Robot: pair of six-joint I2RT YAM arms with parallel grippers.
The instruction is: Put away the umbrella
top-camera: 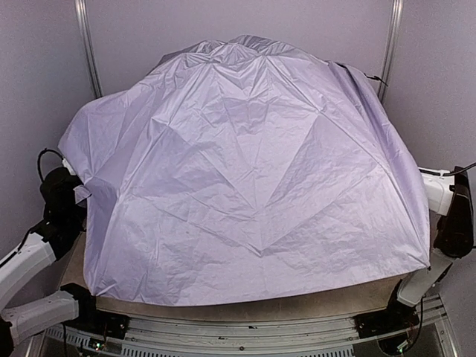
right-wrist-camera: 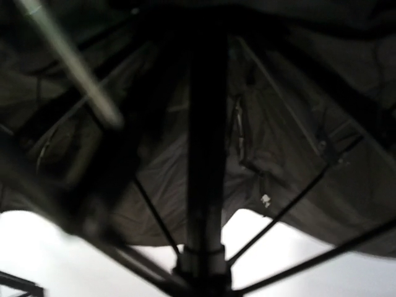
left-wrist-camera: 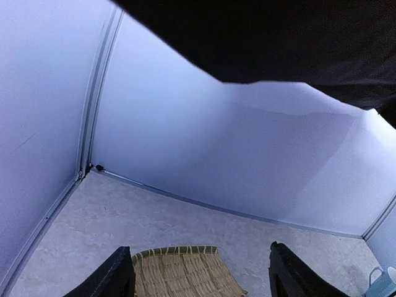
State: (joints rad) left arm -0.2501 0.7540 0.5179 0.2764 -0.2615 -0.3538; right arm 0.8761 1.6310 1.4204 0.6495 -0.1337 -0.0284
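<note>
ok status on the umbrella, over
umbrella partly open, covering most of the table. left gripper open, empty, above the straw tray. right gripper hidden under the umbrella.

Table under open umbrella; woven tray

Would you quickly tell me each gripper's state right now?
Left gripper: open, holding nothing.
Right gripper: cannot be told, dark under the umbrella canopy.

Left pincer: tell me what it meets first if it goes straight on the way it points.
Probably the back wall, as the line passes over the woven straw tray lying on the table; depth is unclear.
</note>
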